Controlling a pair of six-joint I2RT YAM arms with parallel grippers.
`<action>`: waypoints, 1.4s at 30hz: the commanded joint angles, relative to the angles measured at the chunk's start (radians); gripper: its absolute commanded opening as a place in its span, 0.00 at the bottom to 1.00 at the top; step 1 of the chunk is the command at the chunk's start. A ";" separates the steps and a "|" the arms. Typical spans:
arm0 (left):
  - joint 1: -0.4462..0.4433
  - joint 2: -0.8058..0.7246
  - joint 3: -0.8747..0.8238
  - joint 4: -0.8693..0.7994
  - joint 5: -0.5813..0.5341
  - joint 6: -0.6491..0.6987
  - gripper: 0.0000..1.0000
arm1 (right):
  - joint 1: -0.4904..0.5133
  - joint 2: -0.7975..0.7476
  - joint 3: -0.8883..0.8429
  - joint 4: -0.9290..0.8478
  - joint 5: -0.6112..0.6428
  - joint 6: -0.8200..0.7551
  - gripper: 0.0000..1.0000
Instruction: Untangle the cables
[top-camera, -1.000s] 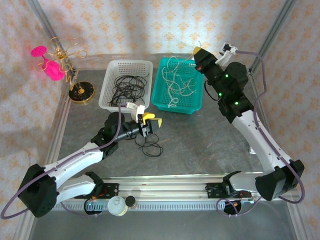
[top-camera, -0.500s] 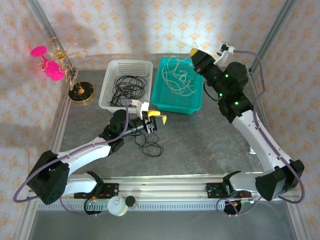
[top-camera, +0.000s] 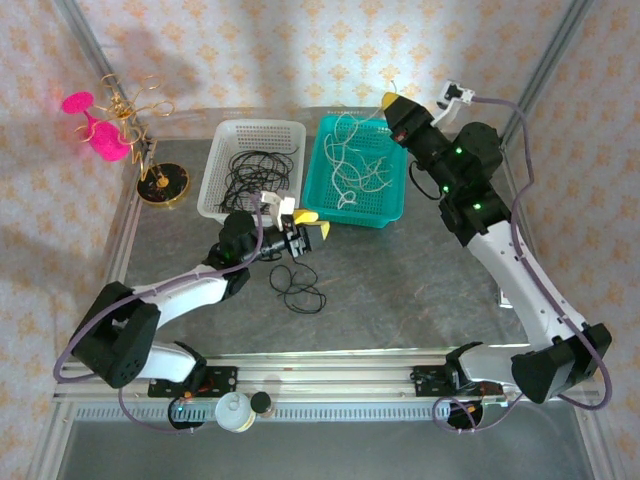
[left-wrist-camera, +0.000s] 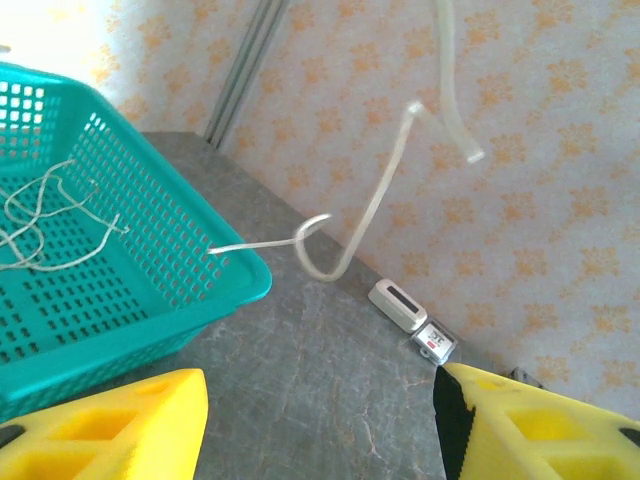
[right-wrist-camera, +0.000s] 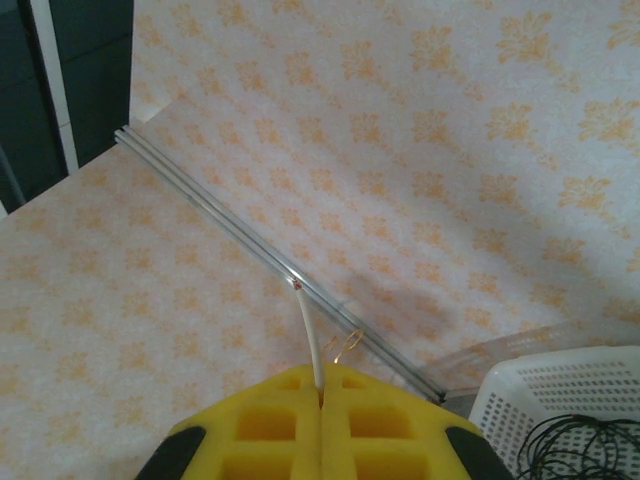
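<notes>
A loose black cable (top-camera: 298, 285) lies curled on the grey table (top-camera: 400, 280), just in front of my left gripper (top-camera: 306, 229). That gripper stands open above the table with nothing between its yellow fingers (left-wrist-camera: 105, 425). My right gripper (top-camera: 392, 102) hovers over the far right corner of the teal basket (top-camera: 392, 200), shut on a whitish cable (right-wrist-camera: 312, 340). The cable's free end (left-wrist-camera: 345, 225) hangs curling in the air beside the teal basket (left-wrist-camera: 150, 320). More whitish cables (top-camera: 355, 165) lie inside that basket.
A white basket (top-camera: 212, 190) holding several black cables (top-camera: 250, 172) stands left of the teal one. A gold stand with pink ornaments (top-camera: 120, 125) is at the far left. A small white device (left-wrist-camera: 398, 303) sits by the right wall. A metal rail (top-camera: 330, 365) runs along the near edge.
My left gripper has moved away from the black cable towards the baskets, staying open. The right gripper has kept its hold on the whitish cable, shifting only slightly.
</notes>
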 joint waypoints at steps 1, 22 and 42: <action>0.008 0.033 0.019 0.165 0.122 0.047 0.62 | 0.003 -0.029 0.040 0.028 -0.045 0.029 0.00; 0.041 0.250 0.115 0.572 0.232 0.031 0.68 | 0.012 -0.052 0.100 -0.002 -0.081 0.040 0.00; 0.042 0.357 0.291 0.610 0.242 -0.030 0.69 | 0.044 -0.035 0.132 -0.004 -0.096 0.047 0.00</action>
